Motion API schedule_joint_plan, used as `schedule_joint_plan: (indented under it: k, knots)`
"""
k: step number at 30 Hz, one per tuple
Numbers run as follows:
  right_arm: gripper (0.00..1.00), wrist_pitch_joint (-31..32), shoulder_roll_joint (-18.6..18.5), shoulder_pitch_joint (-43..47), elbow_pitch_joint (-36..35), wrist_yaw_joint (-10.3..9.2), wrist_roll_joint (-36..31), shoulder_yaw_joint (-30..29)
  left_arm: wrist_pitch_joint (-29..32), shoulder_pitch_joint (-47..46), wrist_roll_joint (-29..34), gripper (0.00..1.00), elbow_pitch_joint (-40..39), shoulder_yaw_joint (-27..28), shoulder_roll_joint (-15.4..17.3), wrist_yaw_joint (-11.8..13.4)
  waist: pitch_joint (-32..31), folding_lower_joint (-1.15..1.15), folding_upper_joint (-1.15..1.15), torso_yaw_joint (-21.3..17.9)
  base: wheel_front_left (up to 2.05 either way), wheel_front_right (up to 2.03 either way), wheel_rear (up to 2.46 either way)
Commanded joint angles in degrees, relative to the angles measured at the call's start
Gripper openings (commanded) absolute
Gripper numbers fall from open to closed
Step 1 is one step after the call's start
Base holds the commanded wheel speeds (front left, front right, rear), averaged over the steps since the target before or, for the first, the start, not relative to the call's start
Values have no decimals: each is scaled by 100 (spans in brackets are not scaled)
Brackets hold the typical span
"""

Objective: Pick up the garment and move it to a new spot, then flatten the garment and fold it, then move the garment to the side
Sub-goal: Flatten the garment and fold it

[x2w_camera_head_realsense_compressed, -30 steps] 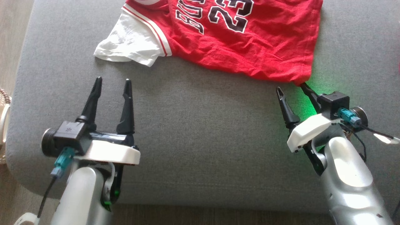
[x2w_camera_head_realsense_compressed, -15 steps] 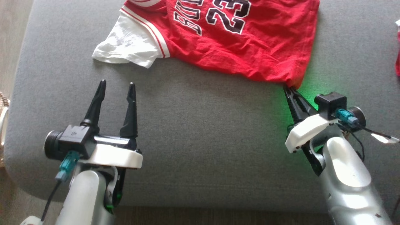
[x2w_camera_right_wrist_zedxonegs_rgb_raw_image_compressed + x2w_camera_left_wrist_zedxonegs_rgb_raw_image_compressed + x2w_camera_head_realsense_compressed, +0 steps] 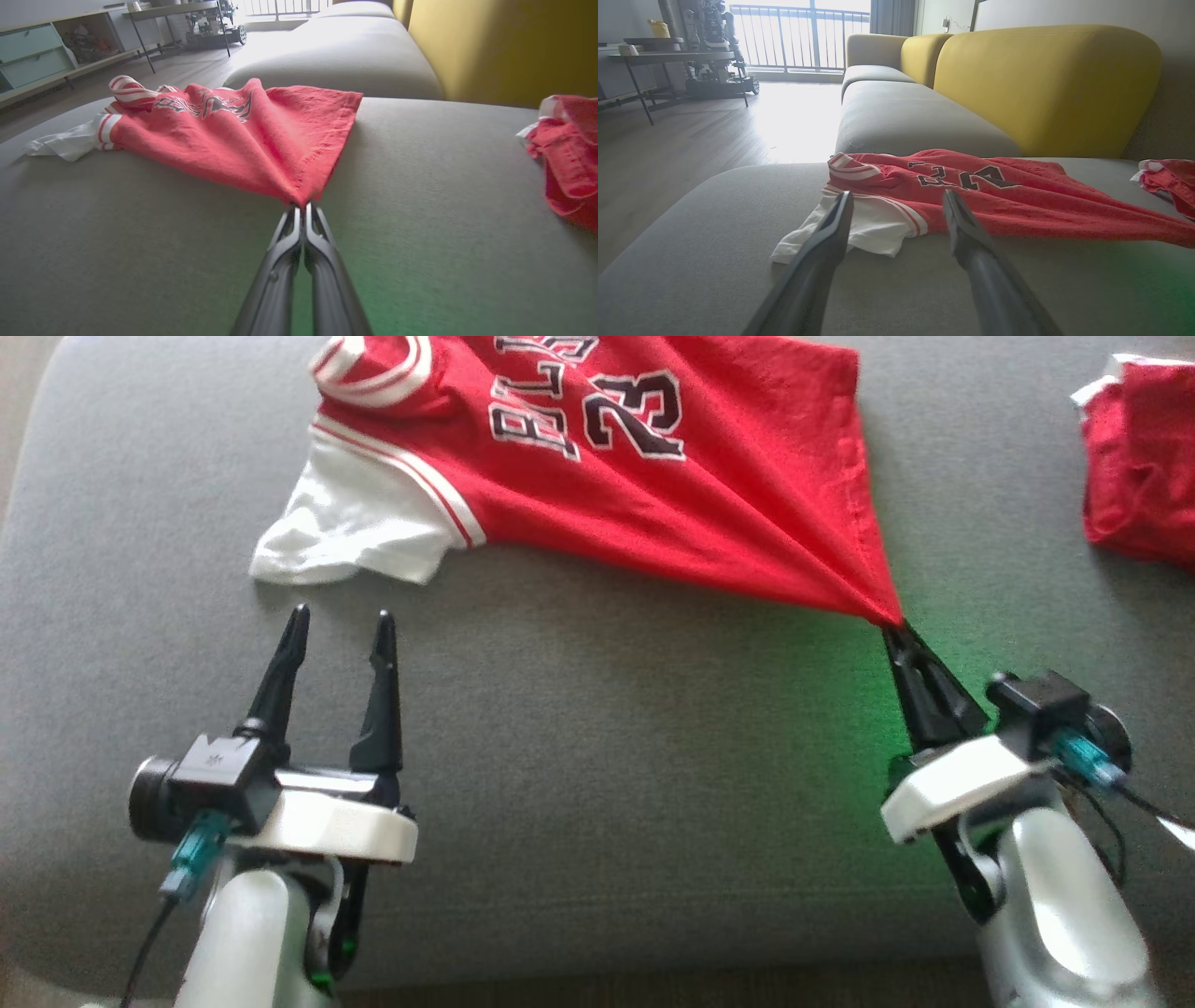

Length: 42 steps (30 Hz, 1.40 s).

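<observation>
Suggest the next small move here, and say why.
Probably ease the left claw forward onto the white sleeve and close it. The right claw is shut on the jersey at its hem corner, with the fabric bunched into taut pleats. The left claw stands open just short of the sleeve, so only one corner is held.

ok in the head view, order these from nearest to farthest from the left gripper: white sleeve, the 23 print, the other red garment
From the left gripper:
1. white sleeve, just ahead of its fingertips
2. 23 print, farther up and to the right, on the jersey
3. other red garment, far off to the right
</observation>
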Motion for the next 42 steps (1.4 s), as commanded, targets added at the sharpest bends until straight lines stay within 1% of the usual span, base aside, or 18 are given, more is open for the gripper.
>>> schedule_joint_plan:
  k: [1, 6, 9, 12, 14, 17, 21, 25, 29, 30, 31, 34, 38, 42]
  knots:
    - [0, -54, 35, 28, -234, -2, -14, 41, -29, 6, 40, 100, -171, 265, 46, -18, -48, 0, 0, -73, 0, 0, 0]
    - [0, -54, 35, 588, -631, -2, -232, -445, -29, 84, 85, 100, -195, 309, 21, -55, -119, 0, 0, -166, 0, 0, 0]
    - [0, 32, 35, 794, -922, -2, -220, -612, -29, 126, 90, 100, -233, 337, 6, -69, -122, 0, 0, -178, 0, 0, 0]
    - [0, 176, 35, 661, -1122, -2, -116, -579, -29, 129, 88, 100, -228, 339, -11, -90, -109, 0, 0, -161, 0, 0, 0]
    - [0, 277, 35, 381, -1026, -2, -52, -498, -29, 100, 83, 100, -206, 295, -25, -107, -87, 0, 0, -112, 0, 0, 0]
    - [0, 353, 35, -261, -526, -2, 13, -417, -29, 12, 74, 100, -151, 181, -44, -142, -44, 0, 0, 20, 0, 0, 0]
    - [0, 245, 35, -1230, 455, -2, -77, -516, -29, -101, 68, 100, -77, -2, -60, -168, 9, 0, 0, 342, 0, 0, 0]
    - [0, 92, 35, -1973, 1337, -2, -322, -642, -29, -174, 8, 100, -58, -165, -69, -128, 100, 0, 0, 680, 0, 0, 0]
    - [0, -3, 35, -2457, 2068, -2, -426, -549, -29, -197, -140, 100, -73, -339, -72, -32, 244, 0, 0, 843, 0, 0, 0]
    - [46, -16, 35, -2535, 2224, -2, -420, -496, -29, -200, -170, 100, -78, -385, -72, -2, 279, 0, 0, 859, 0, 0, 0]
    - [100, -28, 35, -2592, 2345, -2, -396, -444, -29, -205, -194, 100, -81, -432, -73, 23, 310, 0, 0, 869, 0, 0, 0]
    - [100, -47, 35, -2593, 2421, -2, -257, -199, -29, -223, -240, 100, -106, -515, -73, 109, 388, 0, 0, 834, 0, 0, 0]
    - [100, -51, 35, -2082, 1828, -2, 125, 259, -29, -211, -301, 100, -155, -522, -73, 200, 470, 0, 0, 648, 0, 0, 0]
    - [100, -52, 35, -1619, 1392, -2, 225, 298, -29, -214, -304, 100, -148, -543, -73, 207, 489, 0, 0, 517, 0, 0, 0]
